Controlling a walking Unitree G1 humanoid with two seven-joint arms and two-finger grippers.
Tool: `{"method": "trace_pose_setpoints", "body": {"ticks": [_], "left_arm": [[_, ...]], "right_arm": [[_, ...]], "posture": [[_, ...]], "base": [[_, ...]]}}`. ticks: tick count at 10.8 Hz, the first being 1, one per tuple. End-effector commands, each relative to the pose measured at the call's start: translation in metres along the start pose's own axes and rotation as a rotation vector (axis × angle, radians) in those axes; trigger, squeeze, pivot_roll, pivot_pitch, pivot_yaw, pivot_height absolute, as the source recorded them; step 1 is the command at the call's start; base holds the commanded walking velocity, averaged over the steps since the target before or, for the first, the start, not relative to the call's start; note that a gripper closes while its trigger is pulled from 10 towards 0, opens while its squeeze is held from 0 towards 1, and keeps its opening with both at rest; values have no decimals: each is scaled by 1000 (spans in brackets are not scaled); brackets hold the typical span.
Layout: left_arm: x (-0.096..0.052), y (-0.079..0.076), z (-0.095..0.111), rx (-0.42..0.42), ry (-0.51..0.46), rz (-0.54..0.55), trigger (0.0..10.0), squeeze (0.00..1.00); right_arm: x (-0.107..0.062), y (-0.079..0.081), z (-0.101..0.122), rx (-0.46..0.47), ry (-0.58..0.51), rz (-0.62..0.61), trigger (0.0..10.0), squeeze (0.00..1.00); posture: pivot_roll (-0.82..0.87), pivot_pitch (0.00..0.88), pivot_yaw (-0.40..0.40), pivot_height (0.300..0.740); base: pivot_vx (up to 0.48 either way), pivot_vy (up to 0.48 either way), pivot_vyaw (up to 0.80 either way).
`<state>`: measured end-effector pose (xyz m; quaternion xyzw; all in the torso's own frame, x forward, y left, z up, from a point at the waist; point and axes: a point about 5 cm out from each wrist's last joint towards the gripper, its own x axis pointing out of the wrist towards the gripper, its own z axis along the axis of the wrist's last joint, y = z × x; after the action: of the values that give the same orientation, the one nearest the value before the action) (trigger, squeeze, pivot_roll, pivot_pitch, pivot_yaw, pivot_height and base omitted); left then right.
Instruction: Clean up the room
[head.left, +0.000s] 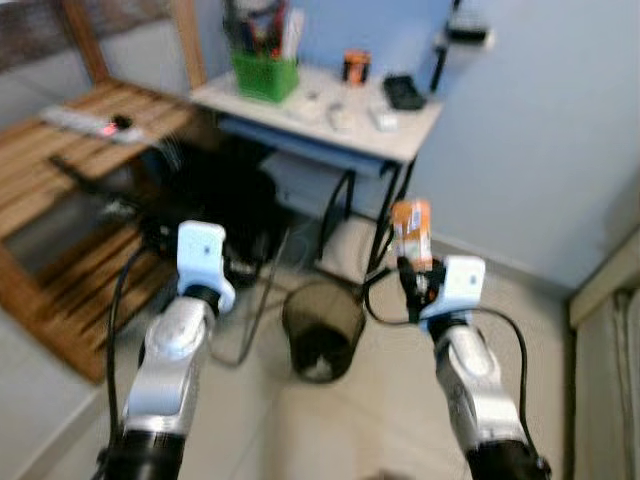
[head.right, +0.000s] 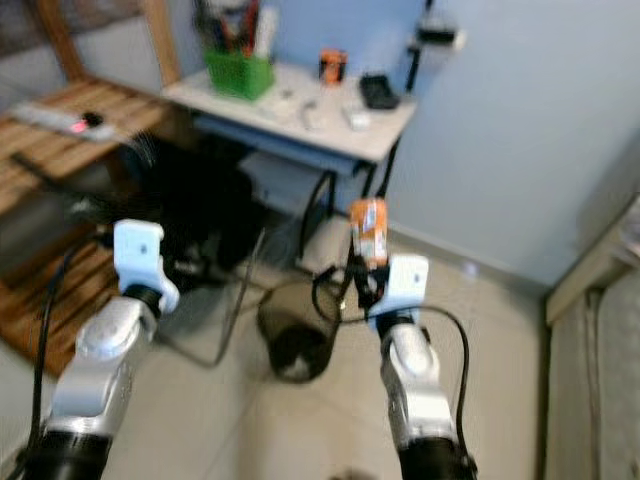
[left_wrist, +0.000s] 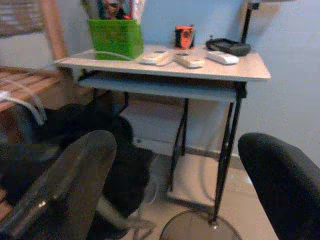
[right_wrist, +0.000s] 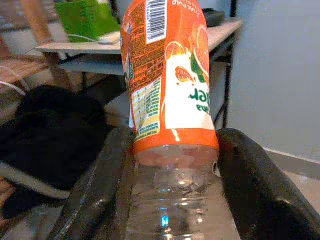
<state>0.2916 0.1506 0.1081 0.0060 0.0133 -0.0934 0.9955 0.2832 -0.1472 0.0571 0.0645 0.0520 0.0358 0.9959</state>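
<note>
Right gripper (right_wrist: 172, 165) clamped on an orange-labelled plastic bottle (head.left: 412, 232), held up beyond the bin.

Both black fingers (right_wrist: 260, 185) pressed the clear part of the bottle from either side, and the bottle was held upside down in the air, its label upside down in the wrist view. A black mesh bin (head.left: 322, 330) sat on the pale floor between the two silver arms, with something pale lying in its bottom. Left gripper (left_wrist: 175, 190) hung spread wide with nothing in it, pointing toward a small desk (head.left: 400, 135). On that desk stood a green pen holder (head.left: 265, 75), an orange object (head.left: 356, 66) and some remotes. Black clothing (head.left: 225, 205) lay heaped beside a wooden frame (head.left: 60, 180).
</note>
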Motion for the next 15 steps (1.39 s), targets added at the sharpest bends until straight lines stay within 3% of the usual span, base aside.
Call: {"method": "trace_pose_setpoints", "body": {"ticks": [1, 6, 8, 10, 11, 13, 15], "left_arm": [[2, -3, 5, 14, -11, -18, 10000, 0], [5, -6, 3, 57, 10, -40, 10000, 0], [5, -6, 1, 56, 36, -53, 10000, 0], [1, -3, 1, 79, 53, -58, 10000, 0], [-1, -4, 2, 109, 61, -97, 10000, 0], [-16, -3, -10, 132, 149, -192, 10000, 0], [-43, -19, -22, 143, 176, -405, 10000, 0]], "right_arm": [[2, -3, 3, 7, -6, -15, 10000, 0], [2, -1, -3, 8, 27, -9, 10000, 0], [9, 1, -16, -14, 124, 28, 10000, 0], [20, 3, -41, -8, 312, 71, 10000, 0], [23, 13, -48, -22, 374, 119, 10000, 0], [25, 36, -55, -85, 440, 217, 10000, 0], [27, 55, -59, -166, 485, 291, 10000, 0]], "posture": [[21, 0, 10, 736], [19, 0, 11, 736], [46, 0, 7, 736], [92, 0, -1, 736], [116, 0, -5, 736], [159, 2, -19, 736], [189, 15, -37, 736]], "base": [[461, 0, 0], [465, 0, 0], [0, 0, 0], [0, 0, 0], [0, 0, 0], [0, 0, 0], [0, 0, 0]]}}
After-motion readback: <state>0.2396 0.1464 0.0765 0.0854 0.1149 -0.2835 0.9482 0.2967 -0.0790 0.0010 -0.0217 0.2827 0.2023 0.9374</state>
